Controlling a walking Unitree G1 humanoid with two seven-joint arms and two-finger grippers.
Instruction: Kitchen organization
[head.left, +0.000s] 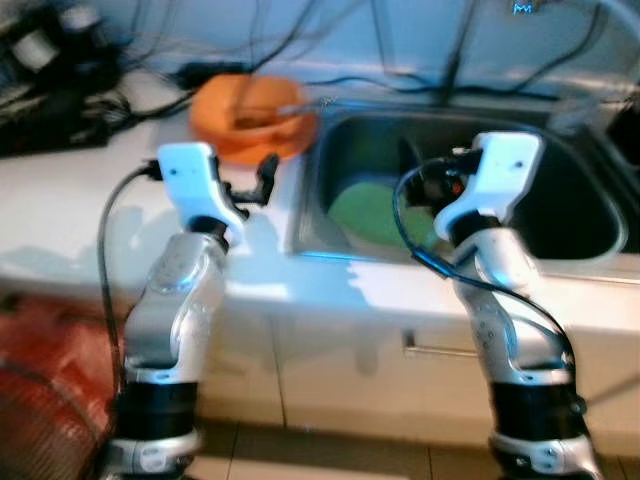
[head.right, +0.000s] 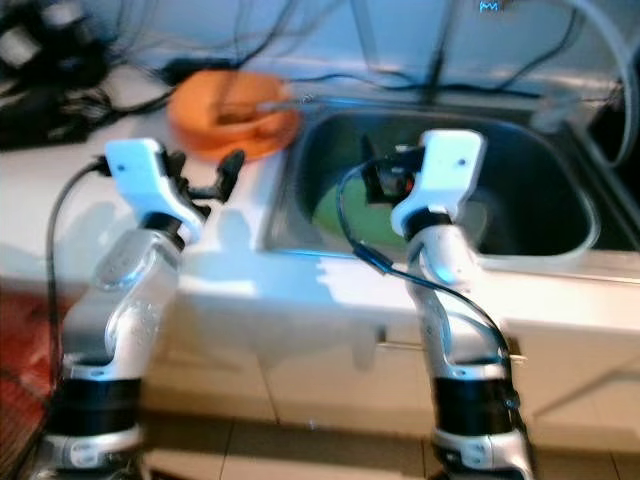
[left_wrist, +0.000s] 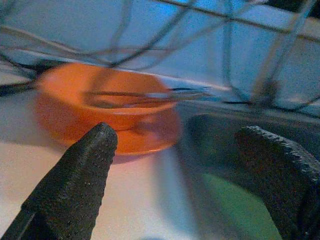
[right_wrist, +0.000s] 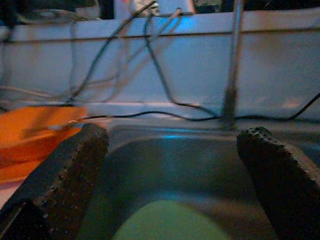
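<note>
**Squaring up to the sink, both grippers empty**

Standing at the white kitchen counter with both arms raised, and here is how it looks. My left gripper hangs over the counter just short of the round orange plastic bowl, fingers spread wide with nothing between them. That bowl sits on the counter right beside the rim of the dark stainless steel sink, with a thin metal utensil lying across its mouth, so I judge it the likeliest thing to tidy first.

My right gripper is out over the sink basin, also wide open and holding nothing. Down in the basin lies a flat pale green round item, a plate or a lid, I cannot tell which. I reckon it was left there for washing.

The head views give me the layout: bowl on the left, sink in the middle, black cables heaped at the back left of the counter. They are blurred, though. My left wrist view makes out the utensil much better. My right wrist view adds the upright metal tap stem behind the basin and cables strung along the wall.
</note>
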